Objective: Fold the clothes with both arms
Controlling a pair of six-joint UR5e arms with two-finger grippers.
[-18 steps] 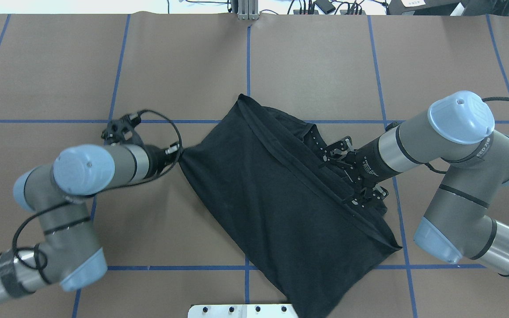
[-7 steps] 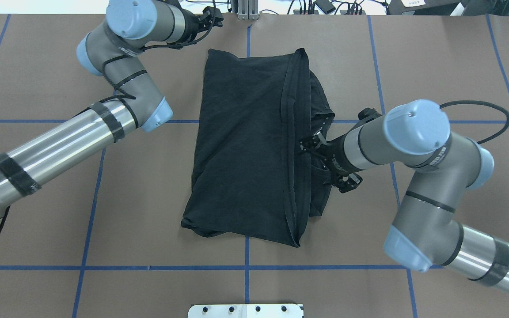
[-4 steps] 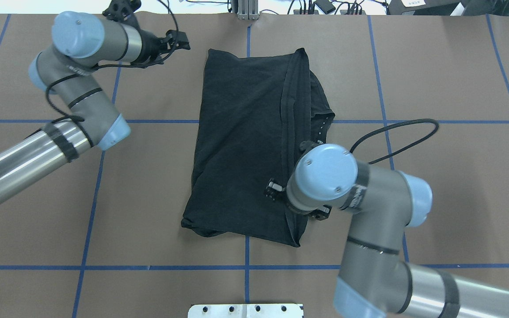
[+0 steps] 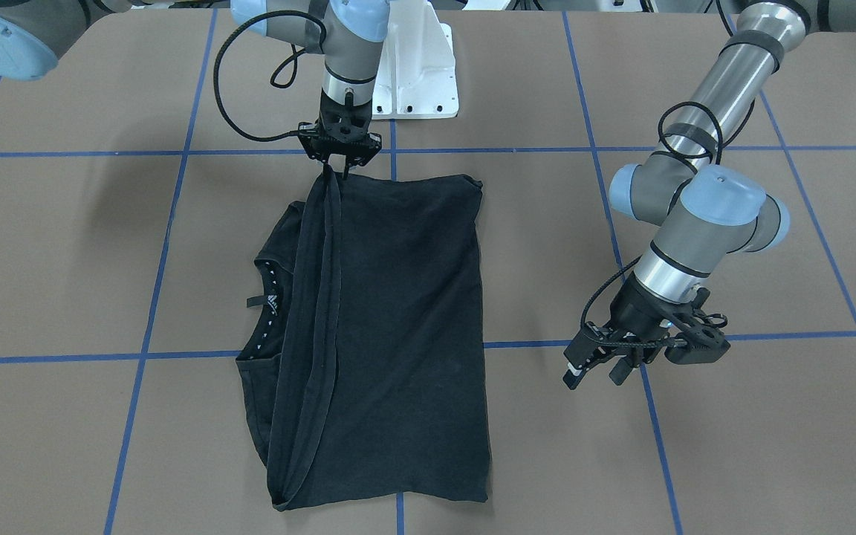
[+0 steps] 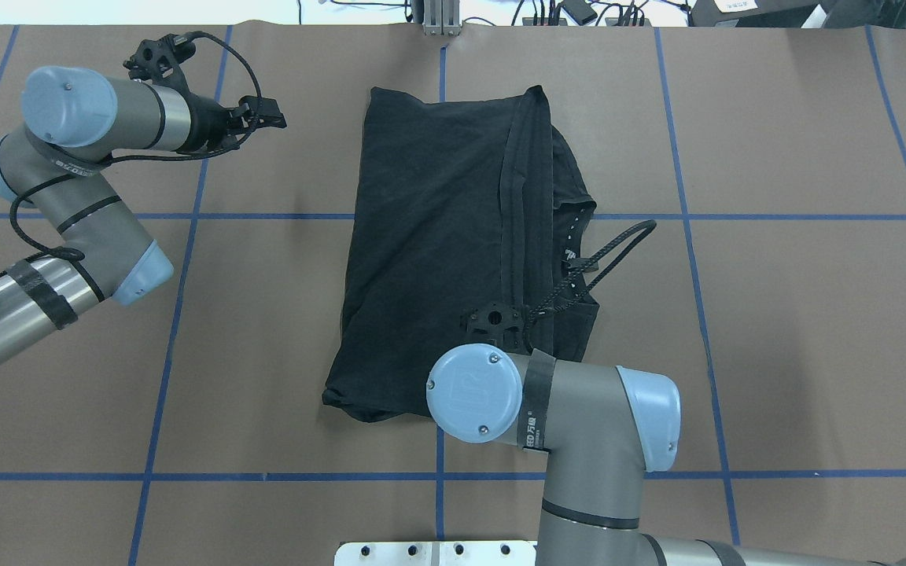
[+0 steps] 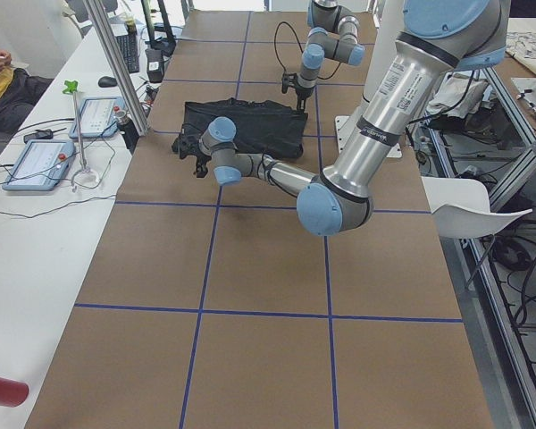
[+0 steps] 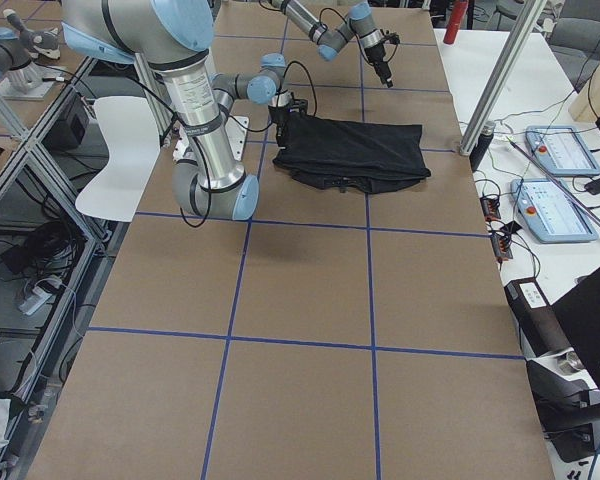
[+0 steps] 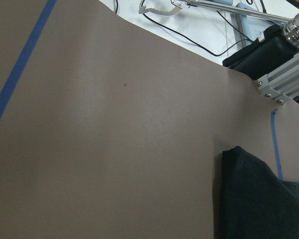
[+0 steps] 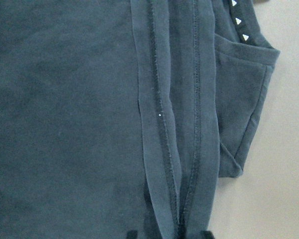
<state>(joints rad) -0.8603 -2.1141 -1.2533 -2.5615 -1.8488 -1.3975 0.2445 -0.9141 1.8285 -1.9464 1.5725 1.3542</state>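
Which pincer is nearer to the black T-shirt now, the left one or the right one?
Right. The right pincer is at the T-shirt's hem corner on the robot's side; the left pincer hovers over the table, well off the shirt's side.

Black T-shirt (image 5: 429, 251) folded lengthwise, lying flat, right claw (image 4: 336, 169) over its hem corner, left claw (image 4: 597, 371) well apart

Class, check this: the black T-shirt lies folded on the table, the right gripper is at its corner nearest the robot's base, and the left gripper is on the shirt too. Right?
No: the left gripper is off the T-shirt, over bare table beside it, as the exterior front-facing view shows. It does lie folded, with the right gripper at its corner nearest the base.
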